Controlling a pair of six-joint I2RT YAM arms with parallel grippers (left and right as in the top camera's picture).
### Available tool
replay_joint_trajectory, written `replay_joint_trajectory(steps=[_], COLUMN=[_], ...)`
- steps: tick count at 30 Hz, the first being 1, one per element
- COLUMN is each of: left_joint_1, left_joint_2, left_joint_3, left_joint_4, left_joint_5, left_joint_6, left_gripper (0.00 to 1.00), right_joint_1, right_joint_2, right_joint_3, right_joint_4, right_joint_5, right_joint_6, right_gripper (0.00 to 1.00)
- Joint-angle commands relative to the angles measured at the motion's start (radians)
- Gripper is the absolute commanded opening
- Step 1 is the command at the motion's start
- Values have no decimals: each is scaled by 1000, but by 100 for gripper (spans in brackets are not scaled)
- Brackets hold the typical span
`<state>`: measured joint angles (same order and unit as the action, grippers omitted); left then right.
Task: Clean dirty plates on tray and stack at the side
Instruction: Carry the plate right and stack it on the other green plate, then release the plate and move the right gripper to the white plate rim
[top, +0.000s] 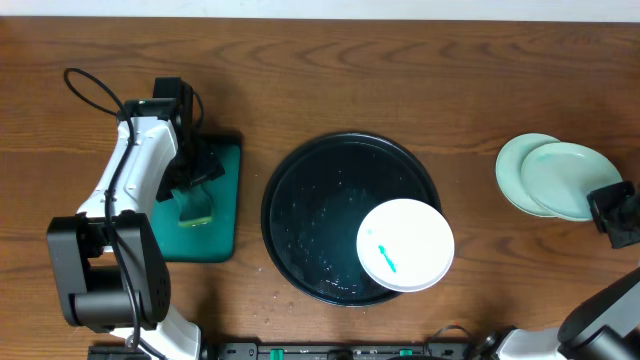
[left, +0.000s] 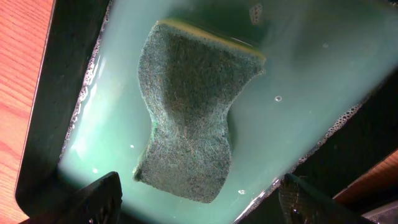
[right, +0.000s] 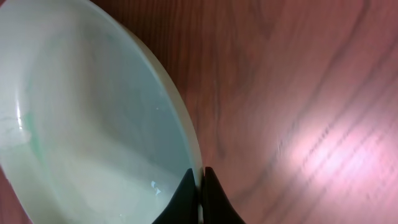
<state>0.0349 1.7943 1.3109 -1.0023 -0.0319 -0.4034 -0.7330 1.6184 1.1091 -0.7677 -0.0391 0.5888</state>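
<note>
A white plate (top: 405, 245) with a teal-blue smear lies on the lower right of the large round black tray (top: 300, 200). Two pale-mint plates are stacked on the table at the right, the top one (top: 565, 178) over the lower one (top: 515, 160). My right gripper (top: 605, 205) is shut on the top plate's right rim. In the right wrist view its fingers (right: 200, 180) pinch the rim of that plate (right: 93, 124). My left gripper (top: 195, 180) is open just above a green sponge (left: 189, 112), its fingers (left: 200, 186) on either side of the sponge's near end.
The sponge (top: 195, 208) lies in a rectangular black tray (top: 225, 150) holding soapy teal water (left: 298, 74), left of the round tray. The round tray's surface is wet with droplets. Bare wooden table lies between the round tray and the plate stack.
</note>
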Motion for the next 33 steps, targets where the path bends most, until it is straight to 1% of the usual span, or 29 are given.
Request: replay_joint_trajectory(steps=[1, 9, 12, 14, 16, 17, 20, 23, 27, 31, 33], left_joint_1=[3, 3, 3, 3, 3, 3, 3, 3, 3, 3, 3], left_joint_2=[3, 3, 3, 3, 3, 3, 3, 3, 3, 3, 3], left_joint_3=[0, 0, 0, 0, 0, 0, 0, 0, 0, 0, 0], left_joint_4=[-6, -6, -6, -6, -6, -6, -9, -9, -9, -10, -9], left_joint_5=[-4, -4, -2, -2, -1, -1, -2, -2, -1, -1, -1], left_joint_6=[-2, -2, -2, -2, -2, -2, -2, -2, -2, -2, -2], left_gripper=[81, 81, 81, 81, 81, 82, 81, 82, 82, 82, 82], right_joint_1=[-5, 26, 45, 61, 77, 85, 110, 138, 193, 269, 318], right_joint_2=[31, 105, 131, 148, 151, 151, 146, 136, 72, -56, -130], right_joint_3=[-1, -1, -1, -1, -1, -1, 1, 1, 1, 1, 1], right_joint_4=[28, 48, 71, 97, 100, 104, 118, 108, 85, 56, 8], right_joint_5=[-50, -81, -134, -225, -279, -285, -337, -347, -344, -344, -343], right_joint_6=[10, -13, -69, -120, -127, -129, -171, -183, -227, -307, -313], right_gripper=[1, 2, 7, 10, 13, 14, 21, 29, 41, 43, 46])
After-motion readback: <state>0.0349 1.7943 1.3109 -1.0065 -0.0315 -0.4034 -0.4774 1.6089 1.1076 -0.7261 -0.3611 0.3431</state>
